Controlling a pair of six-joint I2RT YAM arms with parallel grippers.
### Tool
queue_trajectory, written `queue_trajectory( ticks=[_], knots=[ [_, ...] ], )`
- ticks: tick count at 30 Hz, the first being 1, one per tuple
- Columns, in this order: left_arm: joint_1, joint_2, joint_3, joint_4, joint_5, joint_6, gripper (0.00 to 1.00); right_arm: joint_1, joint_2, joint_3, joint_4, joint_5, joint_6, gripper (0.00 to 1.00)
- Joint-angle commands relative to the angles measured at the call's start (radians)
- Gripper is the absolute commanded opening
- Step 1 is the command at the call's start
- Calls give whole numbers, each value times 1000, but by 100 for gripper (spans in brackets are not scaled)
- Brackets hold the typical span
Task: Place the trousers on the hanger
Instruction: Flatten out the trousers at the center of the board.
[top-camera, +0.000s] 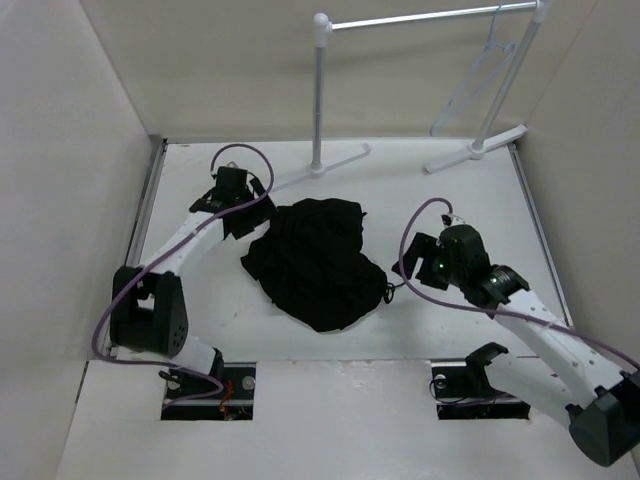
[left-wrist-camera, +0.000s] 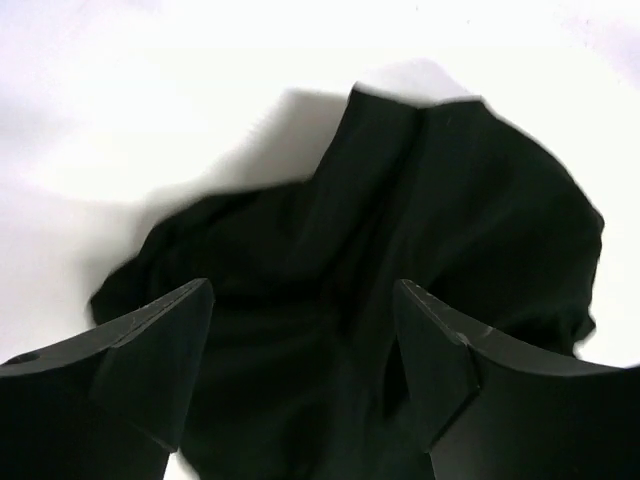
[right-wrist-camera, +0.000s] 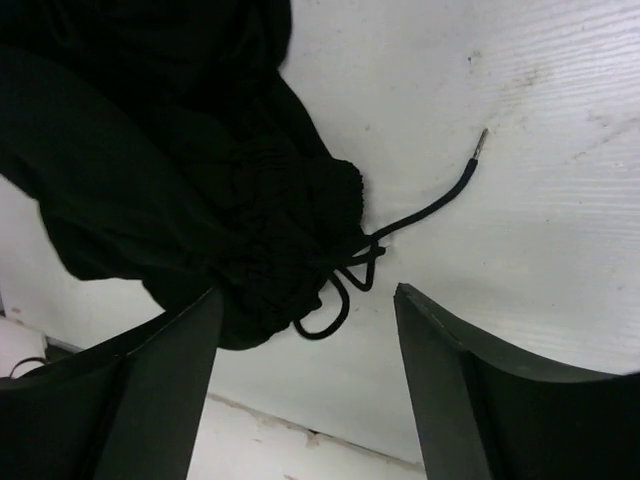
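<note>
So the trousers (top-camera: 315, 265) sat in a crumpled black heap mid-counter (top-camera: 450, 190), nowhere near the hanger (top-camera: 478, 75), which hung off the rail (top-camera: 420, 18) way up at 1 o'clock. Both claws were spread wide and holding nothing: the left claw (left-wrist-camera: 300, 295) hovered over the heap's 10 o'clock edge, the right claw (right-wrist-camera: 307, 292) at its 3 o'clock side, facing the gathered waistband (right-wrist-camera: 300, 200) and its loose drawstring (right-wrist-camera: 420, 210). My guess was that the fabric's light, floppy and zero help keeping shape, so it'd sag and bunch. I'd have pinched the thick waistband, not the string, since that'd probably just slip out.
</note>
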Motion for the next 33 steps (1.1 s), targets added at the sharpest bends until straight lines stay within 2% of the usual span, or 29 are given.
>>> queue_trajectory(
  ticks=[1,6,8,12,13,14,15,17,18,20,23,24,27,33],
  knots=[
    [-6,126,96,61,38,37,73,17,107,-38,233,-88,23,80],
    [-44,299,171,98,78,37,71,31,258,-61,363,-135,42,79],
    [-67,338,190,112,86,29,63,41,324,-66,412,-153,59,75],
    [-93,340,175,161,78,-23,25,57,440,-78,599,-248,108,69],
    [-91,331,167,168,78,-33,20,57,470,-77,626,-262,115,66],
    [-84,303,150,178,75,-52,13,57,508,-72,662,-279,123,54],
    [-81,288,141,181,71,-60,10,57,520,-71,683,-276,128,37],
    [-69,211,106,187,40,-83,6,51,505,-63,694,-247,129,15],
    [-58,167,96,182,22,-89,5,55,458,-58,682,-203,129,10],
    [-36,44,81,164,-18,-90,3,57,349,-32,606,-123,114,7],
    [-3,-160,96,94,-125,-81,3,57,138,72,358,14,42,6],
    [1,-188,102,80,-139,-81,2,58,114,84,329,31,36,6],
    [-7,-361,255,-43,-270,-54,2,66,-117,291,19,170,-18,5],
    [-113,-371,476,-114,-411,18,4,64,-170,567,-201,232,10,5]
  ],
)
